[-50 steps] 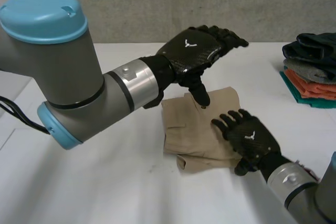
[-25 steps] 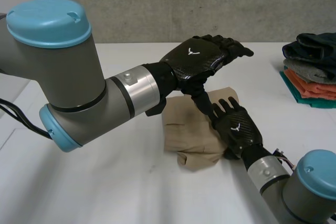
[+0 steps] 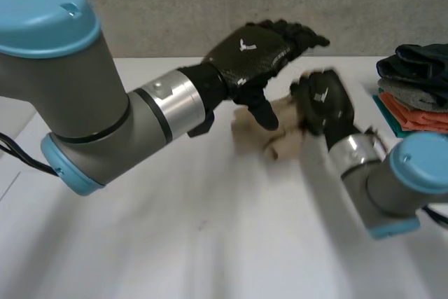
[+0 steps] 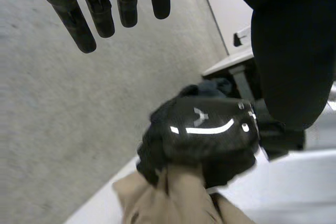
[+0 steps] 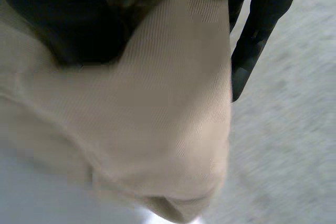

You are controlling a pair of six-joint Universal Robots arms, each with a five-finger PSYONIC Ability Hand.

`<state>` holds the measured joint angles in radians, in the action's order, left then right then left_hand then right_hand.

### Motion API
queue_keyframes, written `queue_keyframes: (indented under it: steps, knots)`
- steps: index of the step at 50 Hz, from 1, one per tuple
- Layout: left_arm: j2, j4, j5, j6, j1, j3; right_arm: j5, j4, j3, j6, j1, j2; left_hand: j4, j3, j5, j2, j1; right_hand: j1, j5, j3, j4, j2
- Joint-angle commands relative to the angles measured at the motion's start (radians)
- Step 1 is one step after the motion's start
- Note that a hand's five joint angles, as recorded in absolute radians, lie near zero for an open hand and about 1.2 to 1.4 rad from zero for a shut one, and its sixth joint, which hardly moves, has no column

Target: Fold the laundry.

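**While the right hand (image 3: 323, 99) grips the cloth (image 3: 283, 136), the left hand (image 3: 252, 57) is free**

Since its fingers are curled into the bunched tan cloth, the right hand is the nearer one. The bundle sits below that hand, between it and the left thumb. The left hand hovers beside it with straight fingers, holding nothing. The pile of folded clothes (image 3: 414, 92) lies well apart on the table (image 3: 210, 243), to the robot's right. Count: one loose cloth, one pile, two hands.

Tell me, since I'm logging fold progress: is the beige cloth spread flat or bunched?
Bunched: the beige cloth is a crumpled lump gathered in the right robot hand, not lying flat.
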<state>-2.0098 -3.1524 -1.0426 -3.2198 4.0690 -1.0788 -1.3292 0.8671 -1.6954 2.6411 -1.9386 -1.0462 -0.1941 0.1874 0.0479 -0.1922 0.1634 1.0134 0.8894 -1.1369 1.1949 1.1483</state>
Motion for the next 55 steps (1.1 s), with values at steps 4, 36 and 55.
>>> queue_keyframes:
  steps: [4, 36, 55]
  knots:
    - [0.051, -0.037, -0.044, 0.003, 0.007, 0.0, 0.001, -0.066, 0.318, 0.203, 0.173, -0.078, -0.005, 0.011, -0.024, -0.007, 0.035, 0.383, 0.332, -0.259, 0.201, 0.248]
    - [0.02, -0.077, -0.043, 0.002, -0.025, -0.043, 0.538, 0.171, 0.752, 0.737, 0.82, 0.545, -0.008, 0.014, -0.021, -0.01, 0.038, 0.383, 0.332, -0.259, 0.201, 0.248]
    - [0.023, -0.078, -0.047, -0.003, -0.036, -0.056, 0.501, 0.101, 0.559, 0.738, 0.822, 0.336, -0.008, 0.014, -0.021, -0.01, 0.038, -0.839, -0.889, 0.962, -1.02, -0.974]
